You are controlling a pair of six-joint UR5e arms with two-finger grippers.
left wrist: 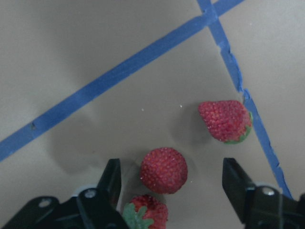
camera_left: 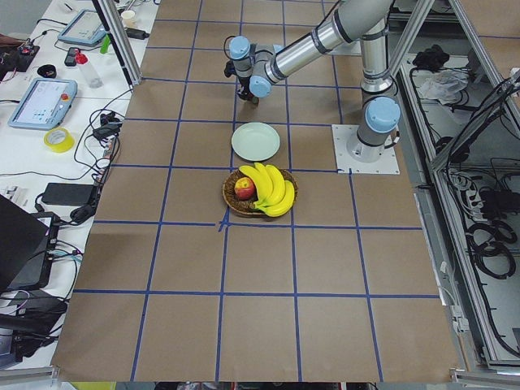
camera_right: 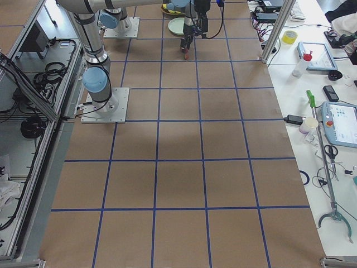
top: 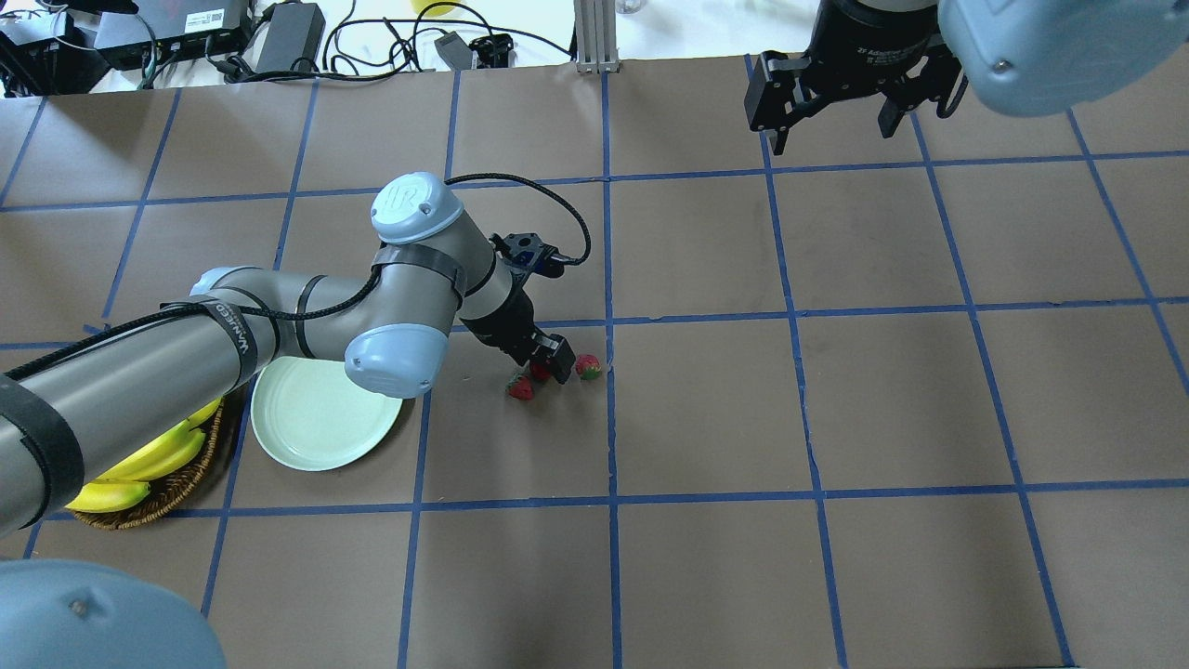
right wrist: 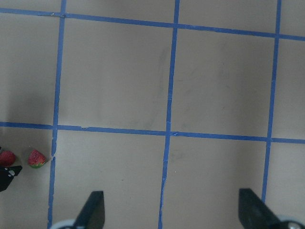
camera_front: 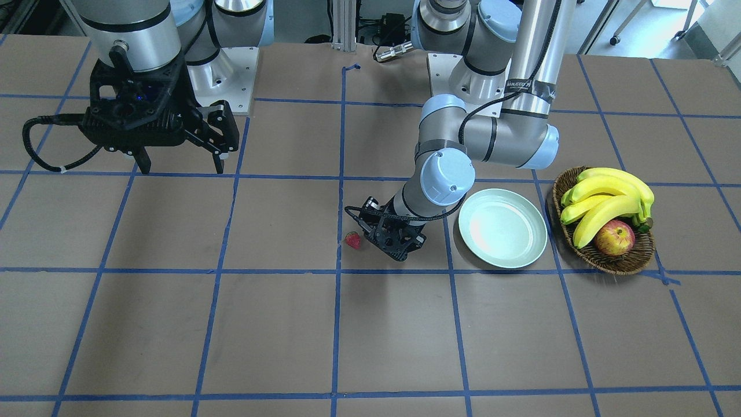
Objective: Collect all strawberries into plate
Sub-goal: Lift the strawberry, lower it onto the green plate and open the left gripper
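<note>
Straddling the middle strawberry (left wrist: 163,170)

Left gripper (left wrist: 174,183), spread wide, sits low over three strawberries (left wrist: 225,120) well right of the plate (top: 316,418). The middle one lies between its jaws, seemingly end-on (cap hidden). Right gripper (top: 841,116), also spread, hangs far off.
</note>
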